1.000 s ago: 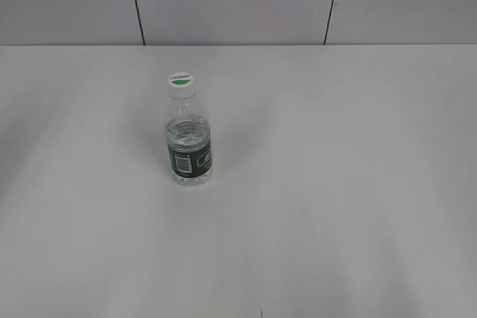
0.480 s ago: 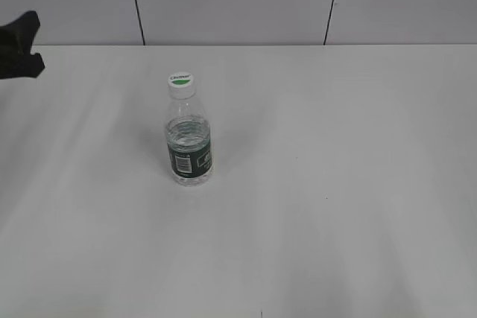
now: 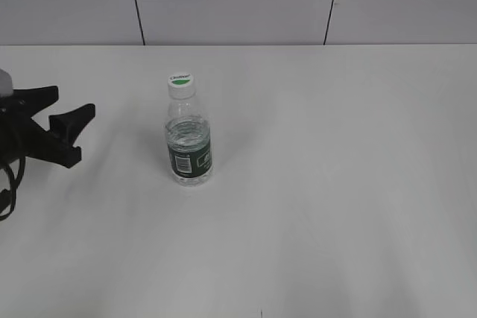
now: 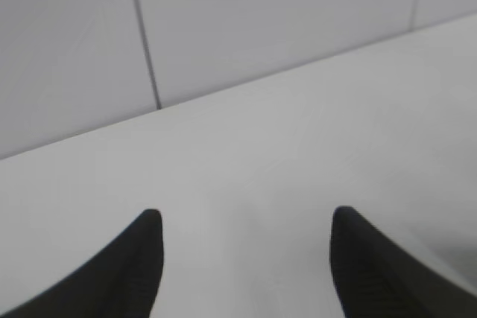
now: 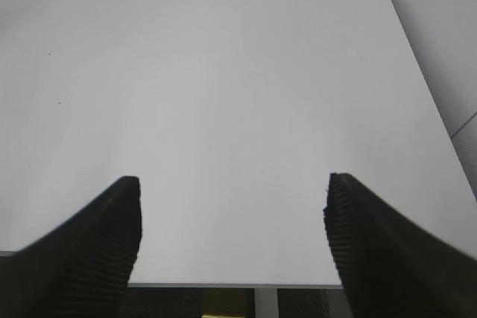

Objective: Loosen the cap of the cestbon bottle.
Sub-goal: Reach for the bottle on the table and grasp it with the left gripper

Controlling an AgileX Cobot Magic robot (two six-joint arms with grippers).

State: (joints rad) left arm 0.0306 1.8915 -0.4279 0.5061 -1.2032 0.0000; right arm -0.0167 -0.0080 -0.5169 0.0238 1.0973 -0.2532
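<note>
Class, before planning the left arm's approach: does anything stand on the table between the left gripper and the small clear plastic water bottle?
Nothing visible does. Only bare white table lies between the open black left gripper and the small clear plastic water bottle, upright with its white cap on.

Bright, even light; soft shadows; wrist views blurred close up.

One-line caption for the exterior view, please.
Left pincer, open and empty, reaches in from the left toward the upright cestbon bottle, cap on, on the white table.
</note>
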